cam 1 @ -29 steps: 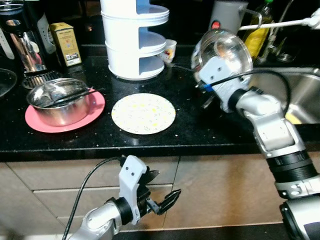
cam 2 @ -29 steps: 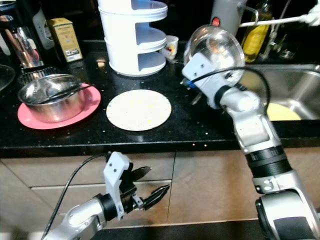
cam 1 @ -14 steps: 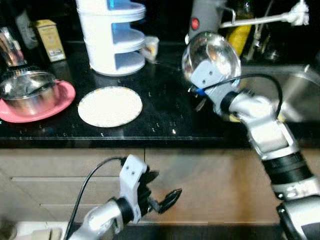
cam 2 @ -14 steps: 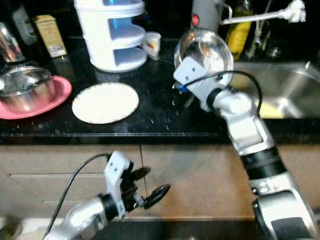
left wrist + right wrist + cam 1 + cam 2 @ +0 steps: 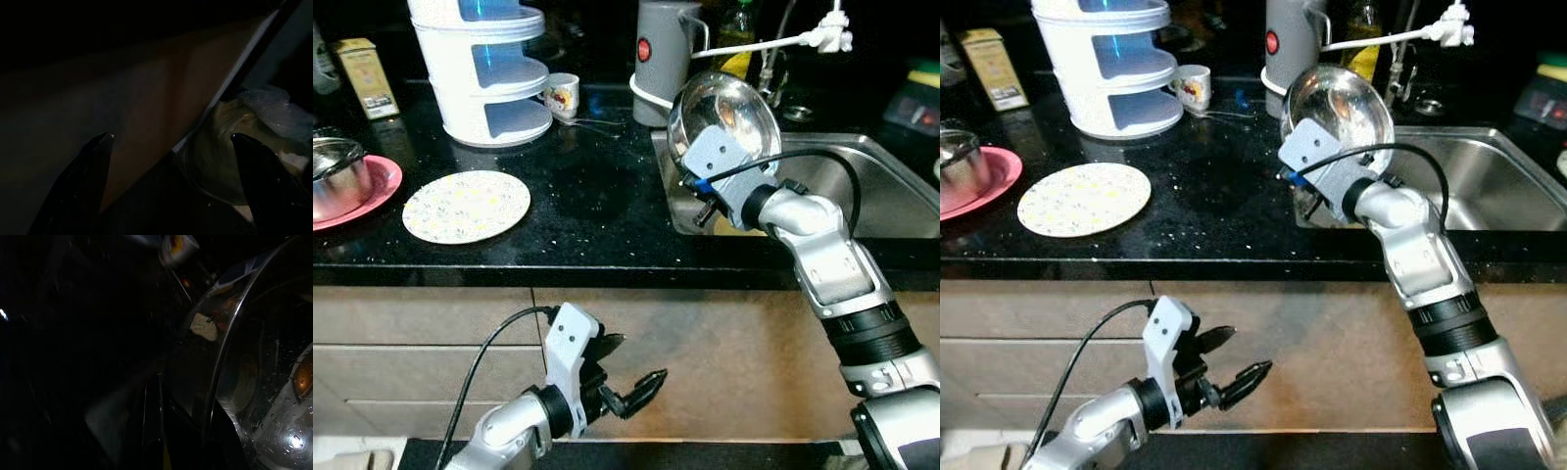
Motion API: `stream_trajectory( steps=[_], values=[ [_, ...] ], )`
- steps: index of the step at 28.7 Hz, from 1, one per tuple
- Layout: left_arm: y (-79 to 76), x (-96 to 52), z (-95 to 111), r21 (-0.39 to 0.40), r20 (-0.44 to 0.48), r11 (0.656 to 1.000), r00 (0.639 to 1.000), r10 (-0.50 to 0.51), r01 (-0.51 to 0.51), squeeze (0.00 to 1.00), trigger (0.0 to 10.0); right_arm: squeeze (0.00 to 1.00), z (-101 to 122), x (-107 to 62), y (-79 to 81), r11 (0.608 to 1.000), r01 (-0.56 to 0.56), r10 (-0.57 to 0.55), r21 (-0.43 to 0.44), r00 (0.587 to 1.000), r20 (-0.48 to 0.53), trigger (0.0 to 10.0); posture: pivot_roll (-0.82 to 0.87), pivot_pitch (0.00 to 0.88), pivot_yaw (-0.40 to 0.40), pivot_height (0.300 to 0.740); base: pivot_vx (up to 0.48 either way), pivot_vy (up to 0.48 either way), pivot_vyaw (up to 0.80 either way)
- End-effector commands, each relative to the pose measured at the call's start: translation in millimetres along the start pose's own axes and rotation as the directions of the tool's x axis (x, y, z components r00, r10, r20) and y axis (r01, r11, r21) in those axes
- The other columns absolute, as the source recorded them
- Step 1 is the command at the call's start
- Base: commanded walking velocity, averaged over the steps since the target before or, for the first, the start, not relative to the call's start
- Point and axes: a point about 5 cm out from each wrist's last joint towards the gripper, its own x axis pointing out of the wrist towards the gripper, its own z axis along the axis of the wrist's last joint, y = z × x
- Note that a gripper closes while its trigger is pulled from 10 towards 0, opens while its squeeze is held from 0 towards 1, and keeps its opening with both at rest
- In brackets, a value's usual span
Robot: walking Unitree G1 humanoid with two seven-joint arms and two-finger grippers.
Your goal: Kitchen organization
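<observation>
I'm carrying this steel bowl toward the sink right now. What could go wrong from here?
1. The right gripper holds the steel bowl by its rim, tilted on edge; it may slip and drop onto the counter edge or into the sink.
2. The bowl is close to the grey kettle and the white faucet arm; a swing could hit them.
3. The right wrist view shows water drops inside the bowl, so it may be slippery.

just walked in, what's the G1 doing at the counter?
The right gripper holds a steel bowl by its rim, tilted on edge above the near left corner of the sink. The left gripper hangs open and idle in front of the cabinet drawers. A speckled plate lies on the black counter.
</observation>
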Motion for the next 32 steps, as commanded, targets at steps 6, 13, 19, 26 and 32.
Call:
stream_trajectory(
  steps=[6, 13, 19, 26, 32],
  values=[
    [2.6, -0.1, 0, -0.018, 0.012, 1.000, 1.000, 0.010, -0.010, 0.00, 10.0, 0.00, 7, -2.6, -7.8, 0.999, 0.027, -0.027, -0.022, 0.999, 0.023, 10.0, 0.06, 0.000, -0.068, 0.740, 0.000, 0.000, 0.00],
    [3.6, 0.7, 2, -0.022, 0.026, 1.000, 0.999, 0.018, -0.017, 0.00, 10.0, 0.00, 7, -1.6, -6.3, 0.999, 0.019, -0.019, -0.025, 1.000, 0.023, 10.0, 0.06, 0.000, -0.071, 0.740, 0.000, 0.000, 0.00],
    [0.5, 0.8, 1, 0.010, 0.016, 1.000, 1.000, -0.005, 0.005, 0.00, 10.0, 0.00, 10, 1.6, -1.7, 1.000, 0.004, -0.003, -0.024, 0.999, 0.035, 10.0, 0.06, 0.000, -0.074, 0.740, 0.000, -0.170, 0.00],
    [3.8, 0.8, 3, -0.027, 0.037, 0.999, 0.999, 0.019, -0.018, 0.00, 10.0, 0.00, 18, 11.8, 13.5, 0.999, -0.033, 0.034, -0.016, 0.996, 0.077, 10.0, 0.06, 0.000, -0.073, 0.740, 0.000, -0.246, 0.00],
    [7.6, -0.4, 3, -0.035, 0.048, 0.998, 0.997, 0.052, -0.050, 0.00, 10.0, 0.00, 25, 17.4, 27.4, 0.997, -0.073, 0.074, -0.012, 0.991, 0.113, 10.0, 0.07, 0.000, -0.073, 0.740, 0.000, 0.000, 0.00]
  ],
)
